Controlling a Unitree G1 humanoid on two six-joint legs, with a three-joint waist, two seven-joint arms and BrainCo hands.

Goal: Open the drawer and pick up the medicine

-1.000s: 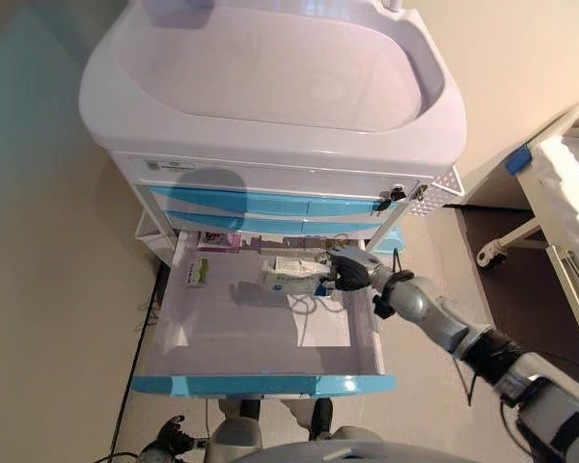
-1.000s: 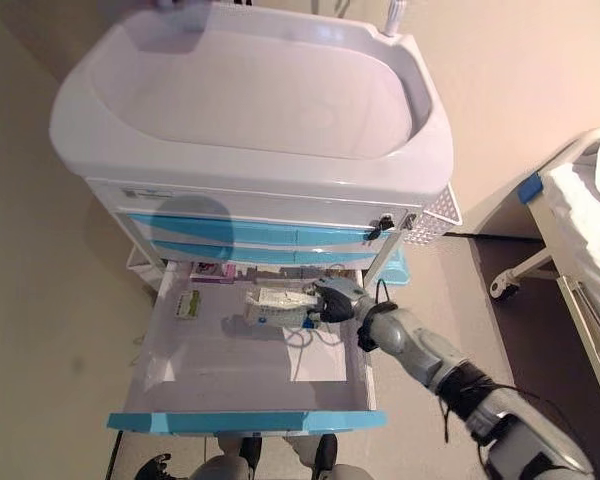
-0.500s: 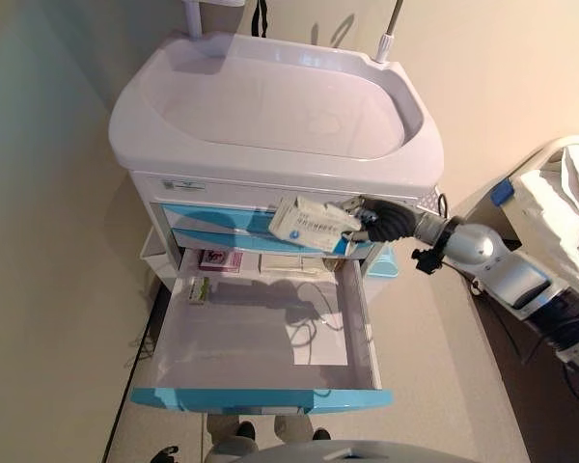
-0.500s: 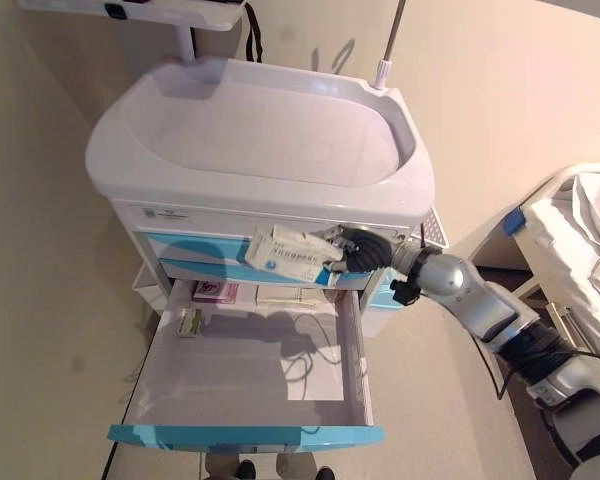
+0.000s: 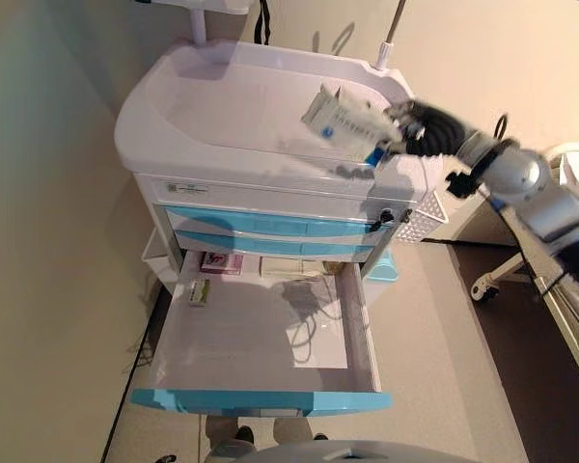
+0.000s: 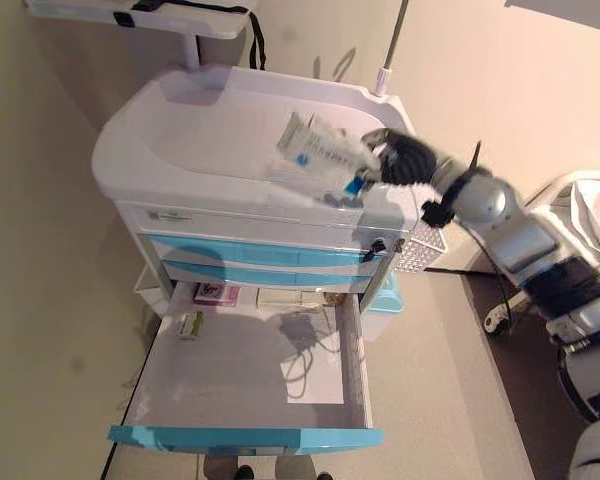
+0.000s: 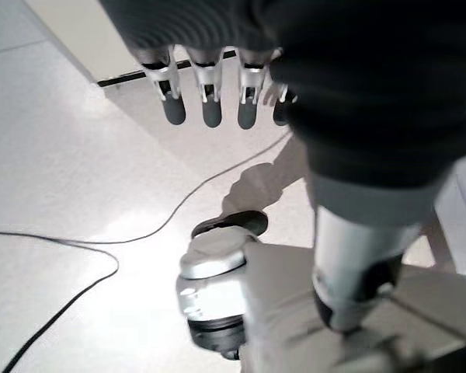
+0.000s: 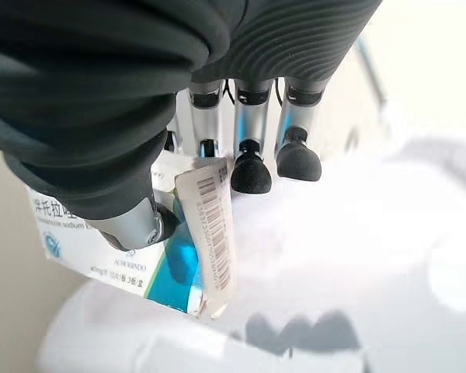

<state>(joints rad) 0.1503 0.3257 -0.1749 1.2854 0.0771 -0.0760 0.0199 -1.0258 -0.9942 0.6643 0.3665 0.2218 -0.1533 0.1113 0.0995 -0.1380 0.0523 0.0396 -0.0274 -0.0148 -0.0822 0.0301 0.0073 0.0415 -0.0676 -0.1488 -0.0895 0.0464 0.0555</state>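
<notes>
Drawer (image 5: 261, 333) nearest of all, pulled fully out of the cart (image 5: 270, 183), its blue front (image 5: 261, 401) closest to the robot. Its pale floor is mostly bare: a sheet of paper (image 5: 318, 338) lies toward the right, a small green box (image 5: 199, 291) at the far left, a pink packet (image 5: 219, 262) and flat white packs (image 5: 294, 267) along the far edge. Two shut blue drawers (image 5: 270, 227) sit above it. Farther off, over the right part of the cart's white tray top (image 5: 241, 106), the right hand (image 5: 420, 127) pinches the medicine box (image 5: 345, 123) between thumb and curled fingers; the box is white with blue print and a barcode label, tilted, clear of the surface. Left hand (image 7: 217, 93) hangs low over the floor, fingers straight and empty. A bed frame (image 5: 560, 260) stands to the right.
</notes>
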